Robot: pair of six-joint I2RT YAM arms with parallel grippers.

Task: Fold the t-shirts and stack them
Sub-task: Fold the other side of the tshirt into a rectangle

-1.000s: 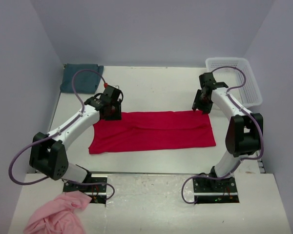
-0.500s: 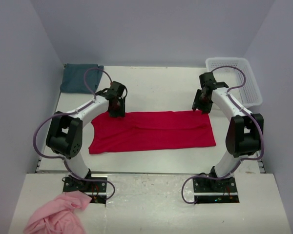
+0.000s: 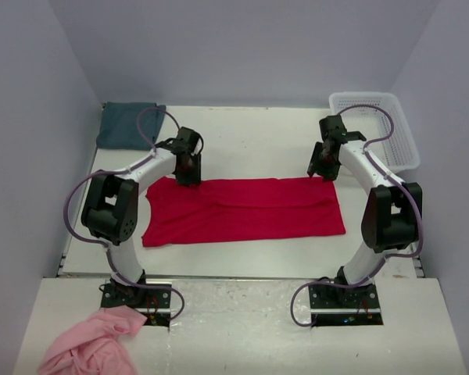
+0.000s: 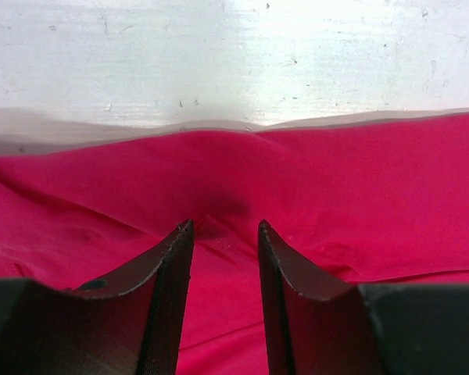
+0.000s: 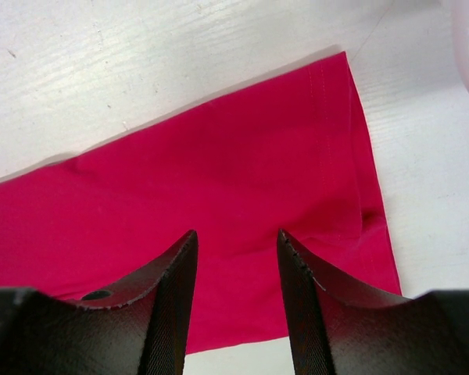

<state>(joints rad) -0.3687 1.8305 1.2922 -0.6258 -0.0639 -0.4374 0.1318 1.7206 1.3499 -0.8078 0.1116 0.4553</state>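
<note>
One red t-shirt (image 3: pixel 246 209) (laid flat), one teal t-shirt (image 3: pixel 129 125).

walls (image 3: pixel 242 47): plain pale lilac-grey on left, far and right sides | desk (image 3: pixel 250 137): white, scuffed | near ledge (image 3: pixel 242 332): white | light: even, soft shadows

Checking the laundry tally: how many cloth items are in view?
3: a crimson red t-shirt laid flat in the middle, a folded dull teal shirt at the far-left corner, a crumpled pink cloth at the near-left front.
</note>
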